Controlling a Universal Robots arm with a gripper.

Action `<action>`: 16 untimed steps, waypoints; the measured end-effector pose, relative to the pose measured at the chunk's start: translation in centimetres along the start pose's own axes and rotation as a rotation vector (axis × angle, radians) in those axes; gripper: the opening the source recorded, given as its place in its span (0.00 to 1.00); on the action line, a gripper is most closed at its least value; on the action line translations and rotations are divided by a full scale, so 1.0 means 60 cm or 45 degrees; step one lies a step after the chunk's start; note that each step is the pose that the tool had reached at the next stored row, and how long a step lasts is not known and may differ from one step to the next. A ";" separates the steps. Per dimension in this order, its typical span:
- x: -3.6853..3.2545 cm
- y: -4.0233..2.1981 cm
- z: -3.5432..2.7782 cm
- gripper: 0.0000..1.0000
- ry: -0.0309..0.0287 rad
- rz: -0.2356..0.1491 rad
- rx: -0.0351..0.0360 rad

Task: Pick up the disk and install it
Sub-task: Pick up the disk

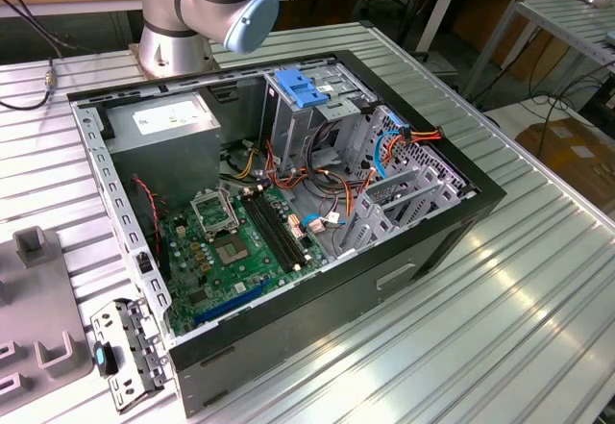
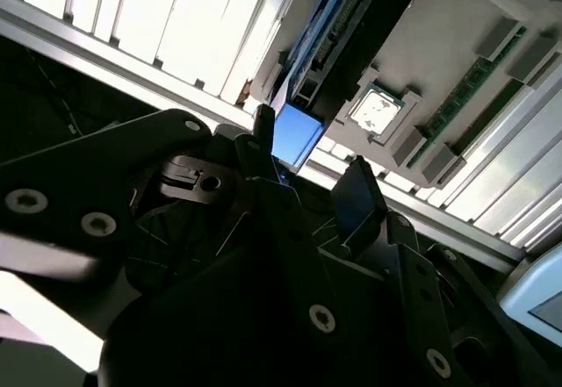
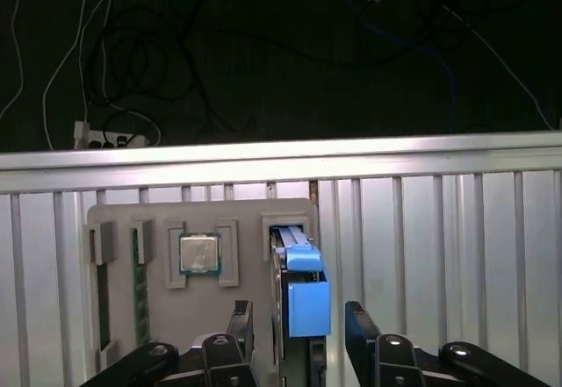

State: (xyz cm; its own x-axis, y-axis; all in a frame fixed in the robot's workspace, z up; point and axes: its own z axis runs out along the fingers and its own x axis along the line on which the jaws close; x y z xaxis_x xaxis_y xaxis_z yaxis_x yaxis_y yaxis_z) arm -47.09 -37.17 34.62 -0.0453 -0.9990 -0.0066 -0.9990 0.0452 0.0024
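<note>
The pick-up was judged in hand: the fingers (image 3: 360, 330) were spread either side of the disk (image 3: 307, 304), stood on edge in a grey holder (image 3: 158, 308) on the worktop (image 3: 439, 247), not yet gripped. An even pinch on both faces was called for.

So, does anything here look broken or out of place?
Nothing looks broken or spilled. One hinged metal latch is swung open on the side of the open computer. The disk stands on edge in its grey holder, between the tool's open fingers.
</note>
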 end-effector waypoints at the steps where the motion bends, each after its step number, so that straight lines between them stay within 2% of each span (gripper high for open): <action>1: -0.001 0.000 0.003 0.54 0.0000 -0.002 0.0040; 4: -0.004 0.002 0.015 0.54 -0.0002 -0.003 0.0071; 7: -0.003 0.010 0.028 0.54 -0.0002 -0.003 0.0072; 9: -0.003 0.010 0.038 0.54 -0.0002 -0.003 0.0071; 16: -0.003 0.010 0.061 0.54 -0.0002 -0.003 0.0076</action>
State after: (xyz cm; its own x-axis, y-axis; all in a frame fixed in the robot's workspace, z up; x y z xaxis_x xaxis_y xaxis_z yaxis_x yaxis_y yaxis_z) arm -47.70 -36.93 30.94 -0.0431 -0.9990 -0.0067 -0.9991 0.0431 -0.0035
